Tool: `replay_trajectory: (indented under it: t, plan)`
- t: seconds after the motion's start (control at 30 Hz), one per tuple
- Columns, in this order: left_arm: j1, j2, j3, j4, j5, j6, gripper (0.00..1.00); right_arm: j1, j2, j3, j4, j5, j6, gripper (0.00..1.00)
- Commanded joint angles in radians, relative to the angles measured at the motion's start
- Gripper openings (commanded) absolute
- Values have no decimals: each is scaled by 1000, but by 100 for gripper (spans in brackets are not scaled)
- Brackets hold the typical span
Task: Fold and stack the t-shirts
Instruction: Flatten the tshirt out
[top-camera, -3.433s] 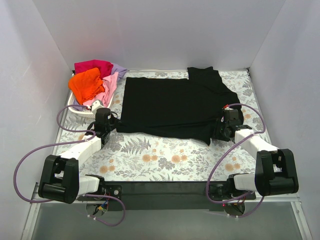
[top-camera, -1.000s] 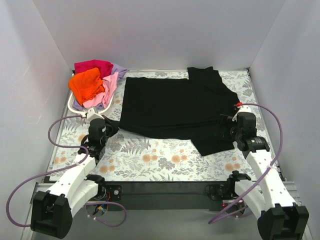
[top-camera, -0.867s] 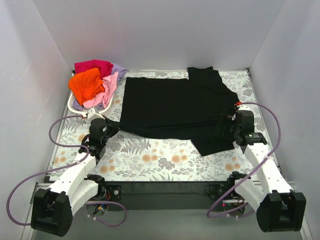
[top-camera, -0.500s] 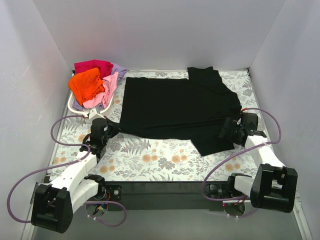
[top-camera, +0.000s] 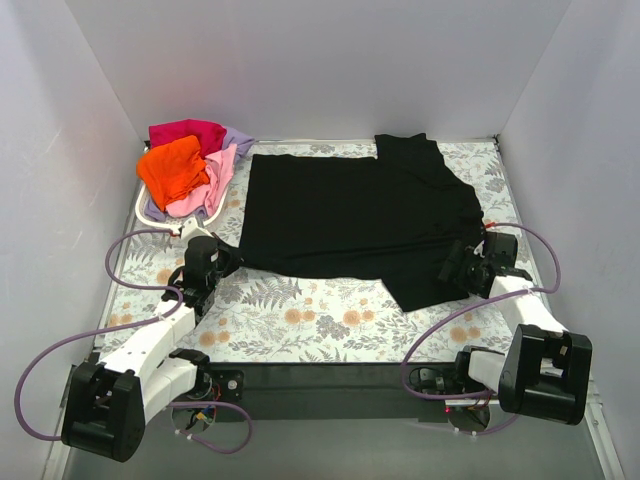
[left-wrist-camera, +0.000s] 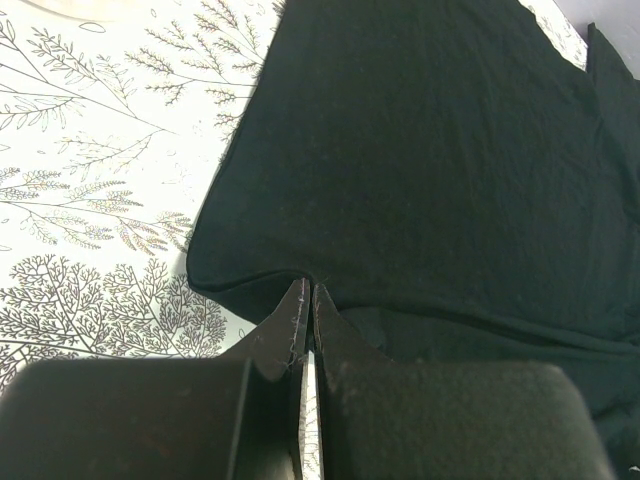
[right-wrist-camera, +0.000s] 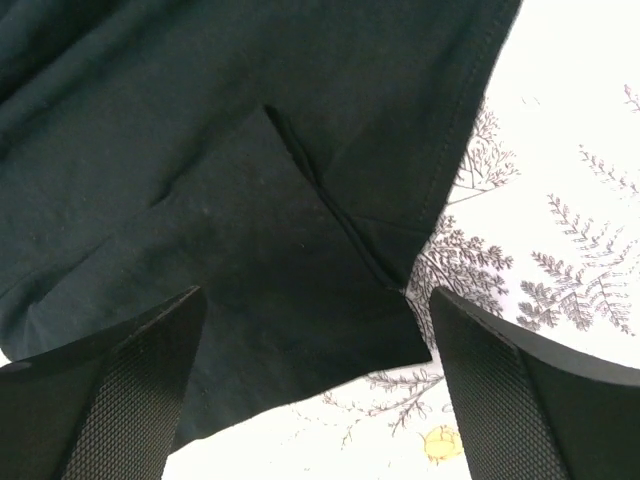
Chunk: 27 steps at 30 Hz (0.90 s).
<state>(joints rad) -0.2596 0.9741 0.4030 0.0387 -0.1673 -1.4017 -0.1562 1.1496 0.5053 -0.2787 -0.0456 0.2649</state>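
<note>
At the near left hem of the black t-shirt, my left gripper was pressed together and pinched the edge. My right gripper hung spread wide over the near right corner. This shirt lay flat on the floral table.

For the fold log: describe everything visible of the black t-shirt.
The black t-shirt is soft, matte cloth with stitched hems, spread flat on the floral table cover, one sleeve toward the far edge, near-right part creased. The left gripper, jaws shut, pinches its near-left corner; the right gripper hangs open above it.
</note>
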Motion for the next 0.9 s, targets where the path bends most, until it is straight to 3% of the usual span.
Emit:
replay_trajectory:
  t: [0.0,0.2,0.37,0.63,0.87]
  plan:
    - [-6,-9,8,17,9,13,0,-5,4,-24,41,-45,23,83]
    - [-4,-14,7,18,9,13,0,-5,-16,-36,52,-48,25,74]
    - [-4,-17,3,20,3,13,0,-3,-17,-37,52,-99,22,56]
    - [-6,-14,3,29,20,10,0,17,-160,-47,-30,-74,23,54]
    - [-4,-23,3,27,26,9,0,47,-134,-37,-42,-56,30,53]
